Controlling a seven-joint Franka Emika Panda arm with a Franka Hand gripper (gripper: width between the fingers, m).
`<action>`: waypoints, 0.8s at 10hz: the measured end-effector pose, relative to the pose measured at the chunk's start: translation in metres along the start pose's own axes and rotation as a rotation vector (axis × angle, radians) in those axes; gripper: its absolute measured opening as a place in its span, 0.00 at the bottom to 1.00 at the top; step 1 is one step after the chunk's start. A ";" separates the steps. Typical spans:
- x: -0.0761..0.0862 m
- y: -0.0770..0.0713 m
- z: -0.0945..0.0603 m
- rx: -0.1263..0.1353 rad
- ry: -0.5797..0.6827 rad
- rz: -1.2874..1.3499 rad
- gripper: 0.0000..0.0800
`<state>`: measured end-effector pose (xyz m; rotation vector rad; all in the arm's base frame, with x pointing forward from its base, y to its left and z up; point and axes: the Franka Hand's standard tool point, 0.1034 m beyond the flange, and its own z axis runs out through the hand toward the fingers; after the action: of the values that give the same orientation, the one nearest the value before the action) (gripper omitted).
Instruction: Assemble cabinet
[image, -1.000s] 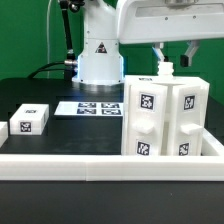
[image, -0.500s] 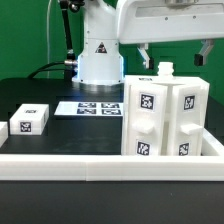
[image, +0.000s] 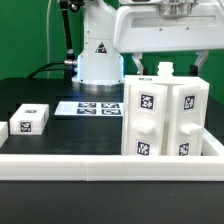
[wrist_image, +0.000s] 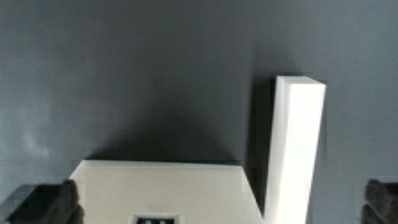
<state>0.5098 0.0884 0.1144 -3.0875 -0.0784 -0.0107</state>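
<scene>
The cabinet (image: 165, 120) is a large white box with black-and-white tags and small knobs on its front panels. It stands at the exterior view's right, with a small white stub (image: 165, 69) sticking up from its top. My gripper (image: 167, 60) hangs just behind the cabinet, wide open and empty, one finger on each side of the stub. In the wrist view the cabinet's white back wall and a long white rail lie between my dark fingertips (wrist_image: 45, 205). The gripper (wrist_image: 214, 212) touches nothing.
Two small loose white tagged cubes (image: 30, 118) (image: 3, 130) lie at the exterior view's left. The marker board (image: 95, 107) lies in front of the robot base (image: 100, 55). A long white border rail (image: 100, 165) runs along the front.
My gripper has shifted toward the exterior view's left behind the cabinet, and its fingers have spread wider apart. The cabinet and cubes have not moved.
</scene>
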 end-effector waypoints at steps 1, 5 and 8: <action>-0.002 0.001 0.002 0.000 0.000 0.002 1.00; -0.001 0.006 0.002 0.001 0.001 0.005 1.00; -0.016 0.061 0.013 -0.002 0.015 0.031 1.00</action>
<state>0.4968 0.0279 0.0976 -3.0896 -0.0303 -0.0330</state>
